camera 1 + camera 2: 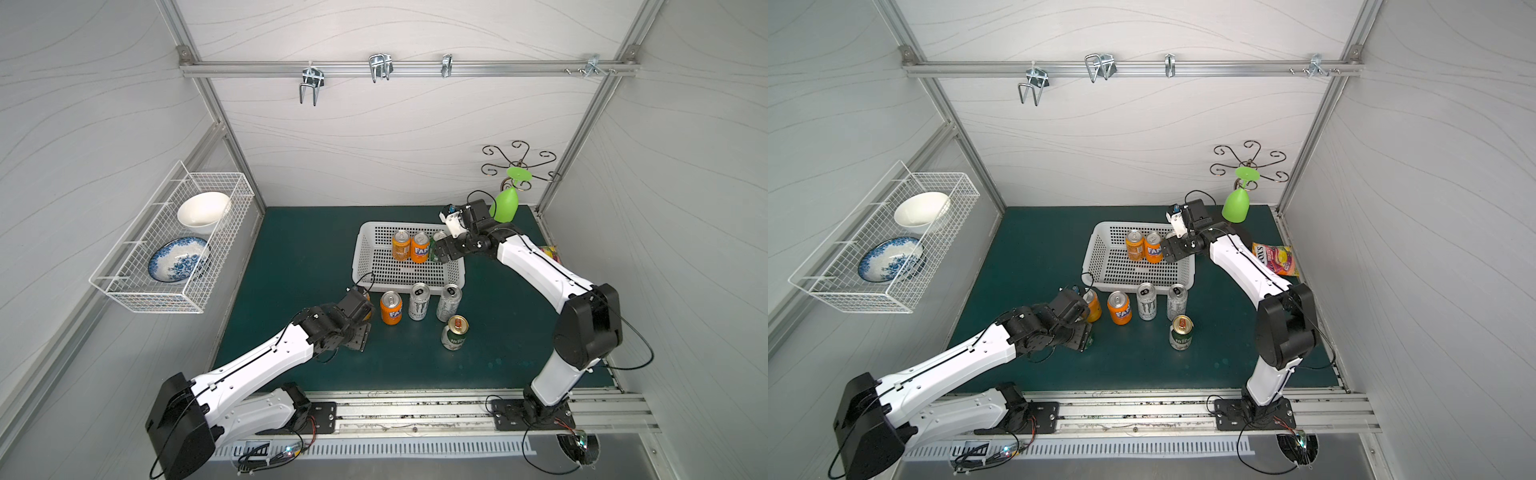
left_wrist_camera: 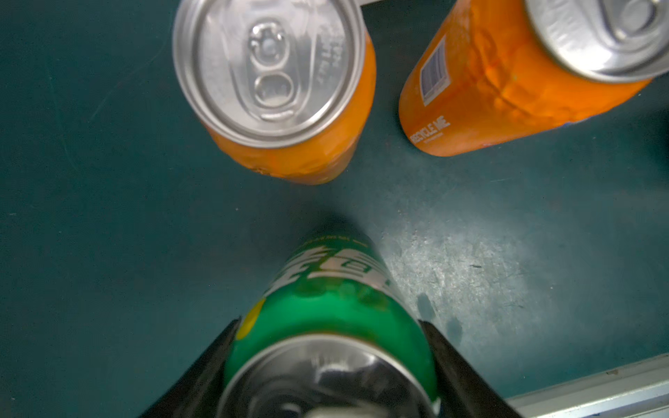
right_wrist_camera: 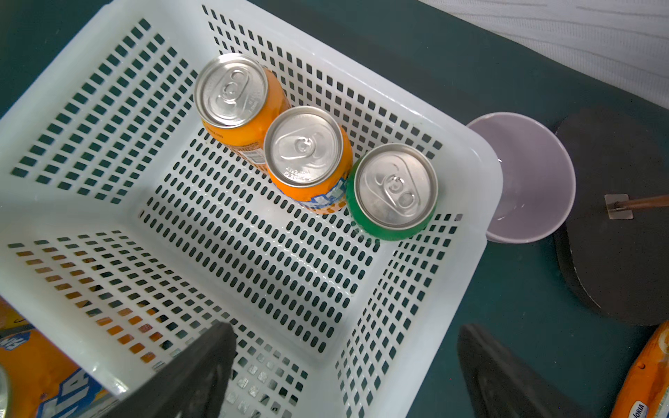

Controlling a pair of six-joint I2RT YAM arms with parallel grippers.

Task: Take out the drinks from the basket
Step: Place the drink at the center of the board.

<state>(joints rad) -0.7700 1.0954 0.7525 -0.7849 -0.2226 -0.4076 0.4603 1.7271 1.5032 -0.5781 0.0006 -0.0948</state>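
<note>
In both top views we see the basket [image 1: 397, 272] on the green mat [image 1: 291, 257]. Two Fanta cans [image 1: 419, 247] stand upright inside it, against its far wall. The right gripper [image 1: 436, 254] hangs over the basket's right end and covers most of a third can there. Just outside the basket's near wall stand an orange can [image 1: 391, 308] and two Monster cans [image 1: 419, 302], with the gold-topped can [image 1: 455, 332] a little farther out. In a top view, one more orange drink [image 1: 1092, 305] stands off the basket's near-left corner, beside the left gripper [image 1: 1084, 336], whose jaws are hidden from above.

In the left wrist view, the left gripper [image 2: 329, 325] is clamped on the bright green can [image 2: 325, 282], with a finger pressed to each side. We cannot tell whether its base meets the mat.

In the right wrist view, the right gripper [image 3: 345, 327] is spread wide with nothing between its jaws. One finger is over the basket's floor and the other is outside its wall. The two Fanta cans and a green basket can [image 3: 394, 188] touch in a row, with the green one in the basket's corner. A pale bowl [image 3: 532, 173] sits just outside that corner.
</note>
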